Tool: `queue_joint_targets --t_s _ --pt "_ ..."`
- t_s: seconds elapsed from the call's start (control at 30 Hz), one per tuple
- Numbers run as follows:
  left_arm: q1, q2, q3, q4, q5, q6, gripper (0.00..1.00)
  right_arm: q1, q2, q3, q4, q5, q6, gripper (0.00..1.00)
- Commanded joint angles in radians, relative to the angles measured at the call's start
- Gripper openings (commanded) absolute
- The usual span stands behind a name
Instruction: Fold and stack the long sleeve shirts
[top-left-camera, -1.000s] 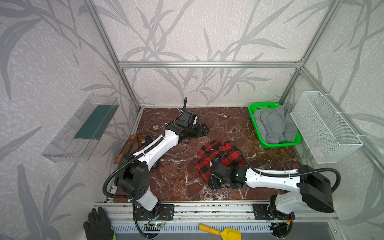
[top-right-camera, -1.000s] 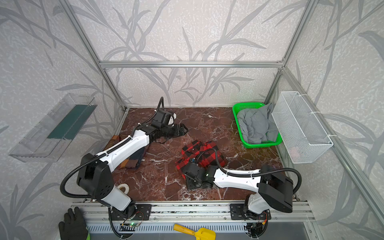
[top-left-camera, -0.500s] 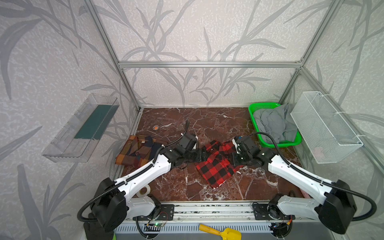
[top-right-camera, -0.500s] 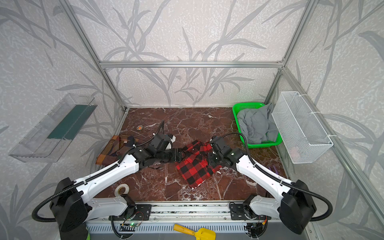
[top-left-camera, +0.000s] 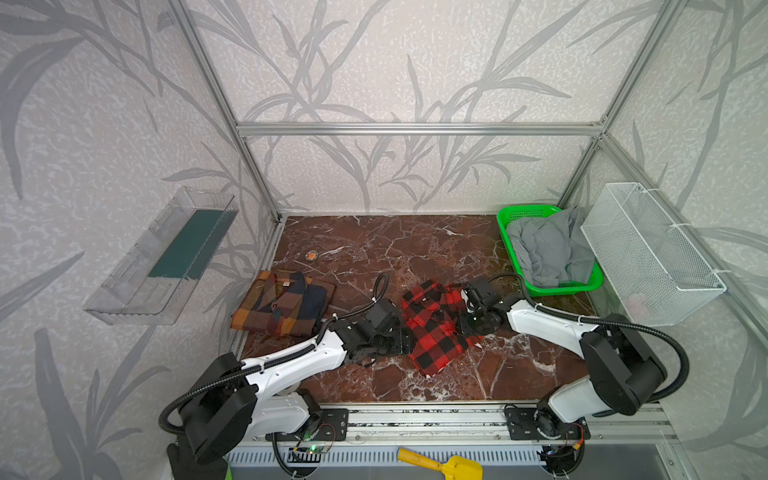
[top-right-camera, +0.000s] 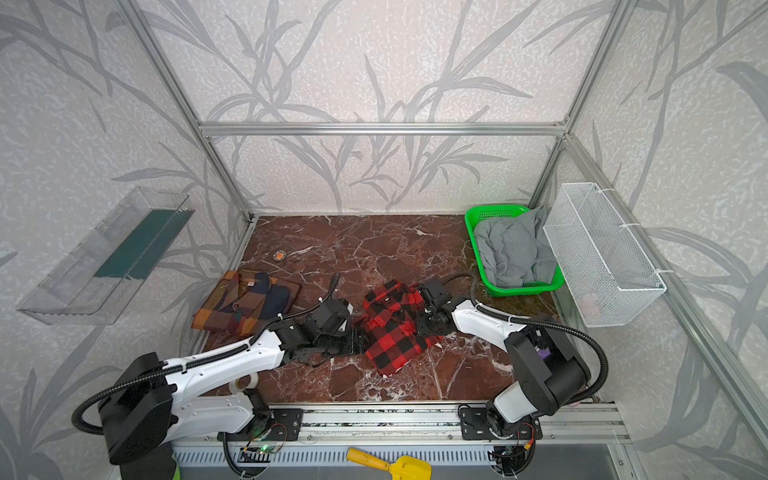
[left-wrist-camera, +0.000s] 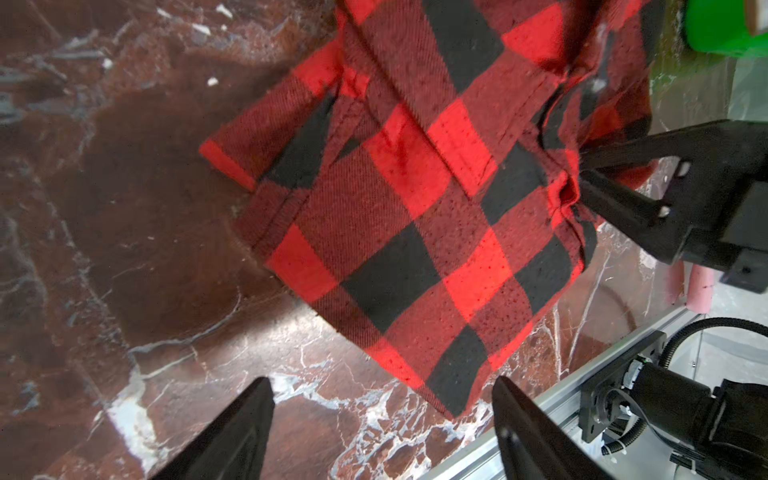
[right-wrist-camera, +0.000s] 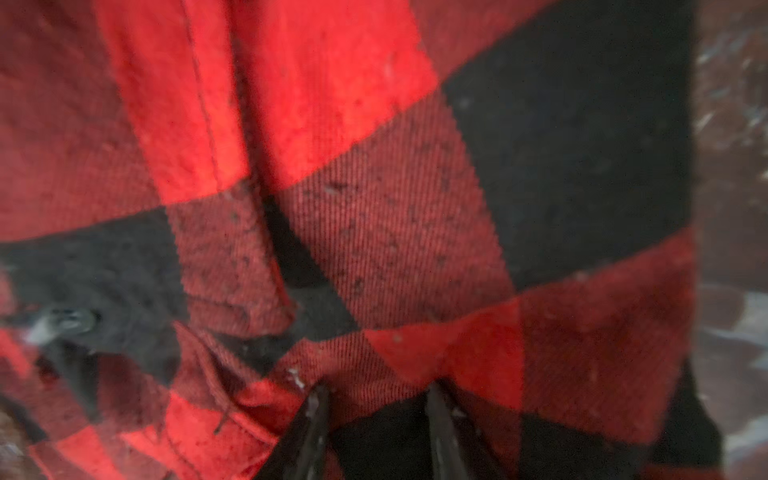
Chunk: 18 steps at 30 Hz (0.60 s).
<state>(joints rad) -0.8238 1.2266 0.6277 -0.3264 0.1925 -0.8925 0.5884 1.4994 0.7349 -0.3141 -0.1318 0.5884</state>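
Pinching seen: right jaws closed on red-and-black shirt (left-wrist-camera: 399, 216) edge; left jaws spread, empty. Cloth judged limp, light; corners best gripped.

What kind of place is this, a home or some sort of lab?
Probably a robot lab cell, not a home: an aluminium frame boxes in the marble-look tabletop, a left arm and right arm mount on a front rail, with a red-and-black shirt between them.
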Motion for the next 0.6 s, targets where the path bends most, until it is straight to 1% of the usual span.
queue_joint_targets --t_s 0.0,0.07,0.13,0.23,0.3,0.37,0.43,0.5,0.57 --pt "-0.002 -0.011 -0.030 0.021 -0.015 0.006 0.83 0.093 -0.025 -0.119 0.064 -0.094 0.182 0.44" --pt "0.000 -0.013 -0.030 0.014 -0.021 0.035 0.84 0.185 -0.062 -0.154 0.124 -0.088 0.280 0.46" --pt "0.003 -0.019 -0.021 -0.009 -0.053 0.065 0.84 0.287 -0.091 -0.161 0.154 -0.070 0.364 0.49" --pt "0.012 -0.048 -0.005 -0.065 -0.110 0.100 0.85 0.343 -0.135 -0.127 0.122 -0.064 0.411 0.54" --pt "0.023 -0.071 0.005 -0.120 -0.139 0.116 0.86 0.343 -0.190 -0.083 0.026 -0.036 0.376 0.57" --pt "0.033 -0.107 0.004 -0.168 -0.164 0.122 0.87 0.344 -0.263 -0.036 -0.113 0.078 0.315 0.61" --pt "0.042 -0.151 -0.016 -0.191 -0.175 0.127 0.87 0.337 -0.338 -0.030 -0.189 0.193 0.265 0.64" --pt "0.049 -0.189 -0.034 -0.206 -0.177 0.125 0.87 0.311 -0.401 -0.044 -0.216 0.215 0.217 0.65" --pt "0.057 -0.219 -0.050 -0.219 -0.177 0.123 0.88 0.269 -0.433 -0.053 -0.246 0.199 0.181 0.66"
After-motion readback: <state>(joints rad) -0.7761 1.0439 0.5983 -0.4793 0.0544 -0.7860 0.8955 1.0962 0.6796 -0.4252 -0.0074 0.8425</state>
